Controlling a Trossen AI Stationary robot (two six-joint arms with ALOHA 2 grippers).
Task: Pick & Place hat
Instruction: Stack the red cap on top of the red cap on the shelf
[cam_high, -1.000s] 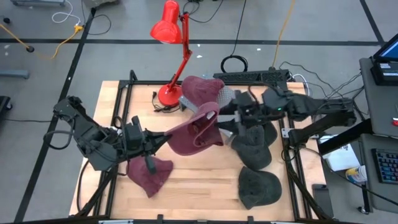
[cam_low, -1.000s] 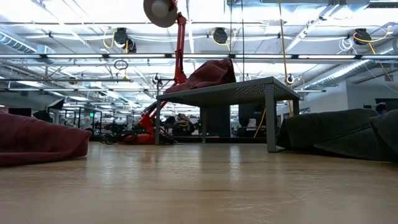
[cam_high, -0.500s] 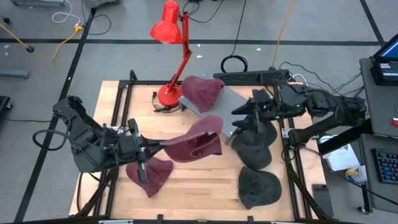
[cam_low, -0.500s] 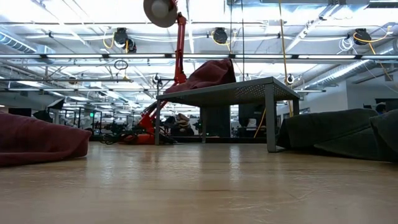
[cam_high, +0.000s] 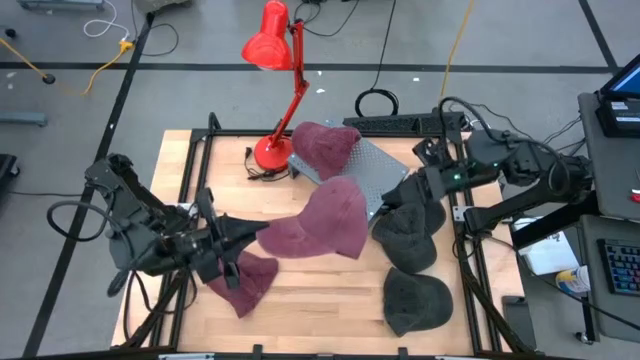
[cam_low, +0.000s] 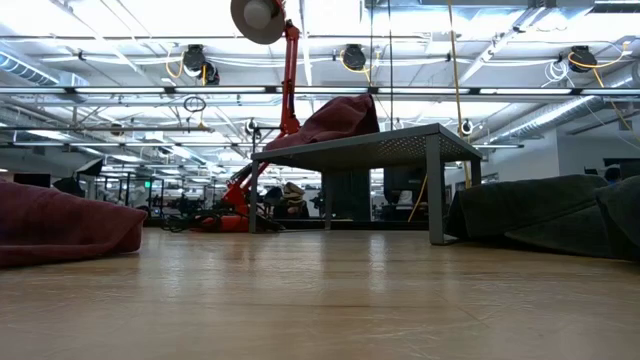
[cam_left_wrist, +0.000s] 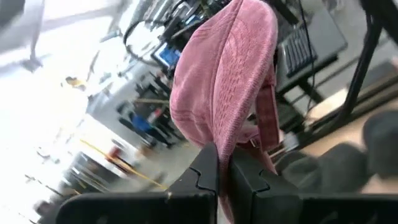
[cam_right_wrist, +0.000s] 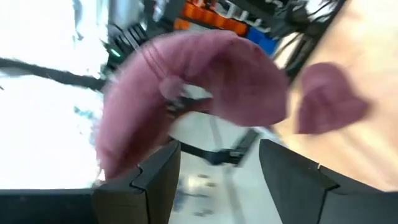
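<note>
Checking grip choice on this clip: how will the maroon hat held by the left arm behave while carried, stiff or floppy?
Likely fairly stiff: the maroon hat stands out level from the left gripper, whose jaws pinch only its edge. Probably light, since that thin pinch holds it. It may still swing or fold when set down.

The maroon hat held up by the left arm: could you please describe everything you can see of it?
The maroon hat is a soft cap of ribbed, corduroy-like fabric with an adjuster strap at its back. The left gripper is shut on its edge and holds it in the air above the middle of the table, and it sticks out straight ahead of the fingers, crown rounded. From above it partly overlaps the grey metal stand. The open right gripper faces it from nearby without touching.
</note>
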